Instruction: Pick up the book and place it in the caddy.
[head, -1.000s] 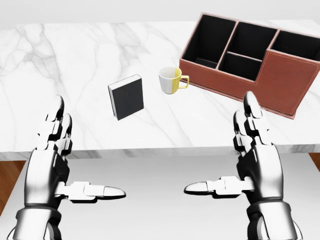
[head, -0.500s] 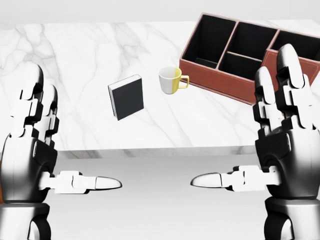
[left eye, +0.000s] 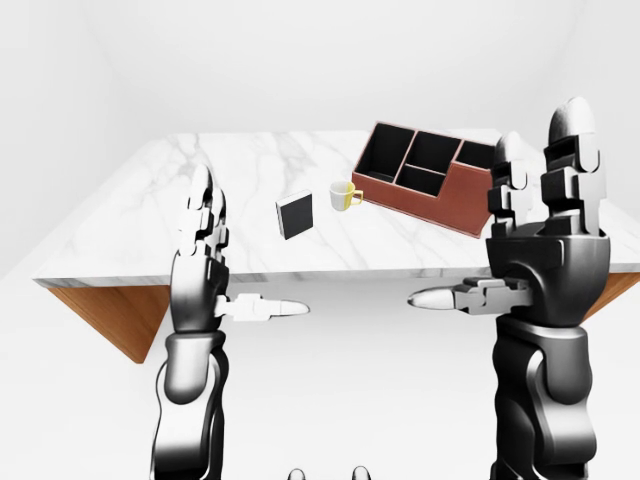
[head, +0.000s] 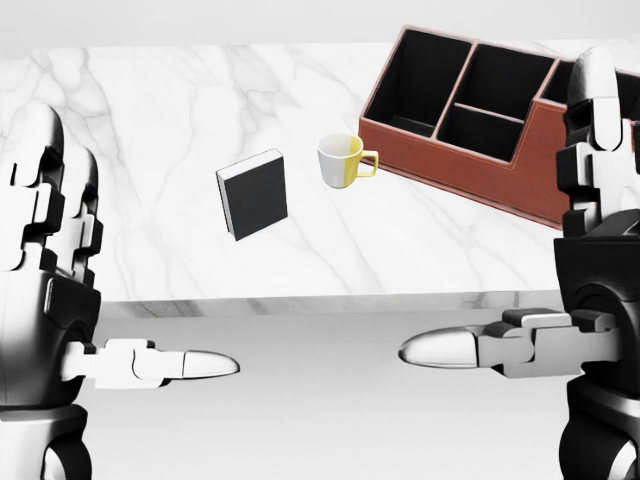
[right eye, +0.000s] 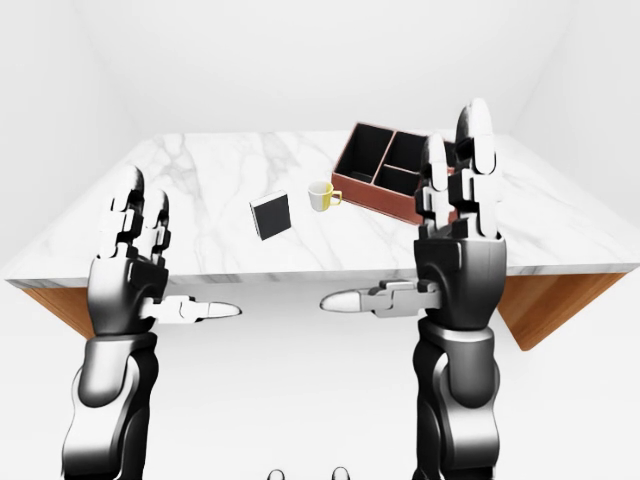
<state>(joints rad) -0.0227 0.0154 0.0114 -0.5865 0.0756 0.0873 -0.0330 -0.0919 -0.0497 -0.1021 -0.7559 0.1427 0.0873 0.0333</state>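
A black book (head: 253, 193) with a white page edge stands upright on the marble table (head: 160, 120), left of centre in the head view. The reddish-brown caddy (head: 470, 110), with several black compartments, stands at the upper right. My left hand (head: 60, 300) is raised at the left edge, fingers straight and thumb pointing inward, holding nothing. My right hand (head: 580, 280) is raised at the right edge in the same open pose and covers the caddy's right end. Both hands hang short of the table's near edge, well apart from the book.
A white mug (head: 343, 160) with a yellow handle and one yellow side stands between the book and the caddy. The table's near edge (head: 300, 302) runs across the head view between the hands and the book. Wooden table sides (left eye: 110, 315) show in the eye views.
Both hands have risen and come closer to the camera, looking larger. The right hand now covers more of the caddy's right end. Book, mug and caddy have not moved.
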